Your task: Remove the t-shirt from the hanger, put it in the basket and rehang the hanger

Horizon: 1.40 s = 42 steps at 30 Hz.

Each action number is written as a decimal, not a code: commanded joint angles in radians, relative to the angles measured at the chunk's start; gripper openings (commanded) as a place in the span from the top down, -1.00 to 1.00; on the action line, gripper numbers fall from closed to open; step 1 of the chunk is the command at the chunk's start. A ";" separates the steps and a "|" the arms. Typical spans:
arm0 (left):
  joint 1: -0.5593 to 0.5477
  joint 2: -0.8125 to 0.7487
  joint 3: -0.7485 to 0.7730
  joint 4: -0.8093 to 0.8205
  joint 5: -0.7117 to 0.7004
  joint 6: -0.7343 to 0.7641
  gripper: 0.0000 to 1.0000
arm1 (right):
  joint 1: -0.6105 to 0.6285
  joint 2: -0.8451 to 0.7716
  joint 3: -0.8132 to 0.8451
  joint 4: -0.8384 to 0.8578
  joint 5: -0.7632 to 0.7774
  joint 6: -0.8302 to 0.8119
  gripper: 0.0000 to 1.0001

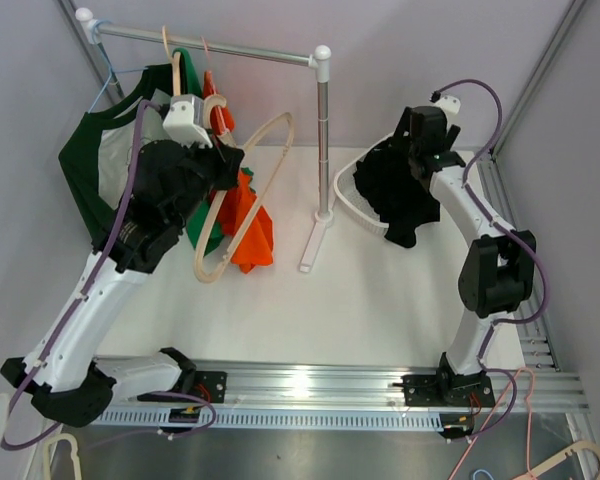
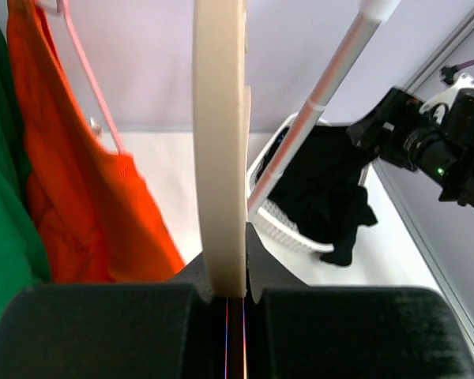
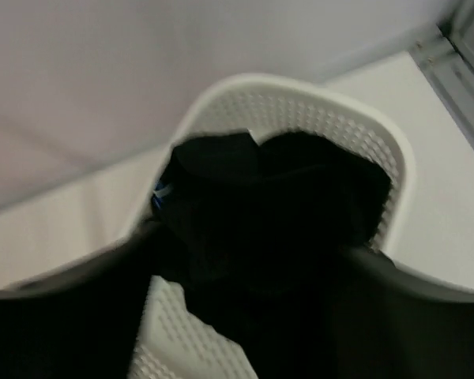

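Left end effector (image 2: 235, 294) is clamped shut on the bare cream hanger (image 2: 220, 142), beside an orange garment (image 2: 79, 197) and a green garment (image 2: 0, 197) hung on the rack (image 1: 323, 130). Black t-shirt (image 1: 395, 195) lies crumpled in the white basket (image 1: 352, 205) on the desk (image 1: 360, 300), spilling over its rim. Right end effector (image 1: 420, 150) hangs just over it; the wrist view is blurred, but its jaws are open.

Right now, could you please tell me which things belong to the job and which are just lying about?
Job: cream hanger, gripped in the left claw; black t-shirt, in the white basket.
Lying about: orange shirt, green shirts, clothes rack.
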 commanded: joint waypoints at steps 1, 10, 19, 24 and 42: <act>0.021 0.051 0.097 0.039 0.023 0.042 0.99 | -0.009 0.025 0.187 -0.461 -0.014 -0.030 -0.99; 0.047 0.197 0.283 0.051 0.034 0.111 0.99 | -0.010 -0.315 -0.007 -0.267 -0.125 -0.034 -0.99; 0.046 0.255 0.301 0.213 0.064 0.220 0.99 | -0.002 -0.562 -0.182 -0.239 -0.181 -0.025 -0.99; 0.044 0.353 0.426 0.168 0.115 0.246 0.99 | -0.002 -0.617 -0.242 -0.225 -0.175 -0.039 -0.99; -0.028 0.789 0.884 0.037 0.000 0.295 0.99 | 0.017 -0.734 -0.320 -0.193 -0.216 -0.036 -0.99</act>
